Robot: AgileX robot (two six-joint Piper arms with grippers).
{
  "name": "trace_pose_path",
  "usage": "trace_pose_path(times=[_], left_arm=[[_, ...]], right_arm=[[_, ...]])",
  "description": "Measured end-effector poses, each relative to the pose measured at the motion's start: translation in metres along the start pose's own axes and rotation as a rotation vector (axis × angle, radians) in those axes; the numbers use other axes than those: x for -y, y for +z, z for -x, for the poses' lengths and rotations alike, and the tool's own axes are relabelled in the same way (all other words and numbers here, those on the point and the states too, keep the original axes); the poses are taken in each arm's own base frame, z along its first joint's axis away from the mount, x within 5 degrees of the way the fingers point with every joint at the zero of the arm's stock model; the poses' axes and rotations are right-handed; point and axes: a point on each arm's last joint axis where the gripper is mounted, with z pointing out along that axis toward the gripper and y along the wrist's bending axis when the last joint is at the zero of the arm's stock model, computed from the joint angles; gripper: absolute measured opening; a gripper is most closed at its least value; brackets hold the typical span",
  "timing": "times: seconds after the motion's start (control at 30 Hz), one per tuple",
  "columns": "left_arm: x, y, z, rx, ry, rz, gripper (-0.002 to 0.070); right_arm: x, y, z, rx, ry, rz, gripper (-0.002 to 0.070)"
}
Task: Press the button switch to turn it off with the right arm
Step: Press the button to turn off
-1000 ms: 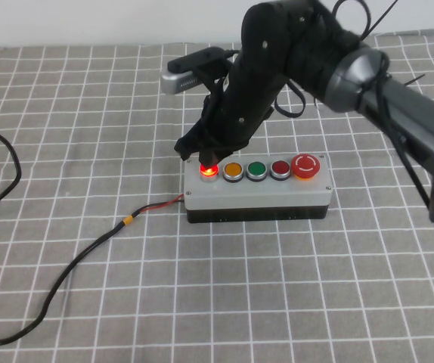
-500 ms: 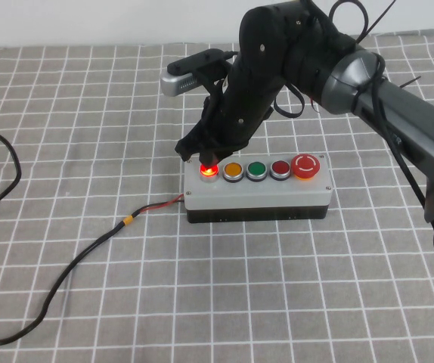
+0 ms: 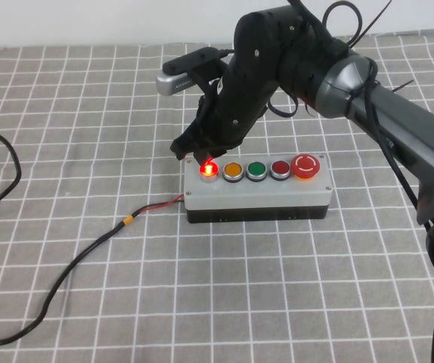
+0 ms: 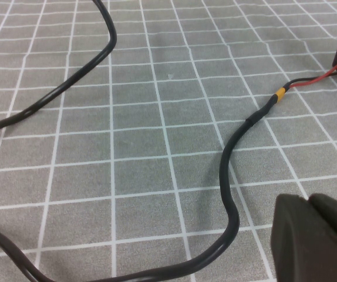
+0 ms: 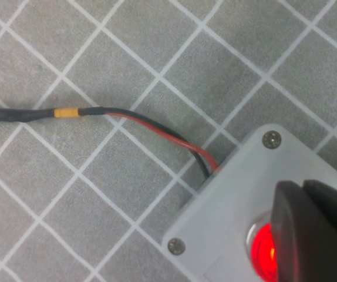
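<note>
The button switch point(image 3: 209, 169) glows bright red at the left end of a grey box point(image 3: 258, 195). My right arm point(image 3: 292, 53) reaches down over that end. My right gripper point(image 3: 196, 151) is shut, its tips just above and behind the lit button, and I cannot tell if they touch it. In the right wrist view the shut fingers point(image 5: 309, 235) cover part of the glowing button point(image 5: 262, 258). My left gripper point(image 4: 309, 202) is shut and empty, low over the cloth near a black cable point(image 4: 233, 176); it is out of the high view.
On the box to the right of the lit button sit an orange button point(image 3: 233, 170), a green one point(image 3: 257, 169), a dark red one point(image 3: 280, 169) and a red mushroom button point(image 3: 306, 165). A black cable point(image 3: 88, 249) runs from the box's left end across the checked cloth.
My right gripper has lowered slightly and shifted left and back from the button. More of the button shows, and it still glows red.
</note>
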Motion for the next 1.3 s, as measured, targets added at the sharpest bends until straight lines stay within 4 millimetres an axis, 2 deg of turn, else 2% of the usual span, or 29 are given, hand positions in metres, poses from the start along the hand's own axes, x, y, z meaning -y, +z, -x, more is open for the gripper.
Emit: trace_pose_path(times=[0.43, 0.7, 0.9, 1.13, 1.23, 1.3], left_arm=[[0.000, 0.000, 0.000, 0.000, 0.000, 0.000, -0.0003], [0.000, 0.000, 0.000, 0.000, 0.000, 0.000, -0.0003], [0.000, 0.000, 0.000, 0.000, 0.000, 0.000, -0.0003], [0.000, 0.000, 0.000, 0.000, 0.000, 0.000, -0.0003], [0.000, 0.000, 0.000, 0.000, 0.000, 0.000, -0.0003], [0.000, 0.000, 0.000, 0.000, 0.000, 0.000, -0.0003]], right_arm=[[0.000, 0.000, 0.000, 0.001, 0.000, 0.000, -0.0017], [0.001, -0.008, 0.000, 0.002, -0.011, -0.024, -0.0017], [0.000, -0.033, 0.001, 0.019, -0.033, -0.061, -0.0017], [-0.002, -0.042, 0.002, 0.033, -0.036, -0.064, -0.0017], [-0.005, -0.062, 0.002, 0.062, -0.040, -0.065, -0.0017], [-0.009, -0.086, -0.001, 0.090, -0.044, -0.066, -0.0017]])
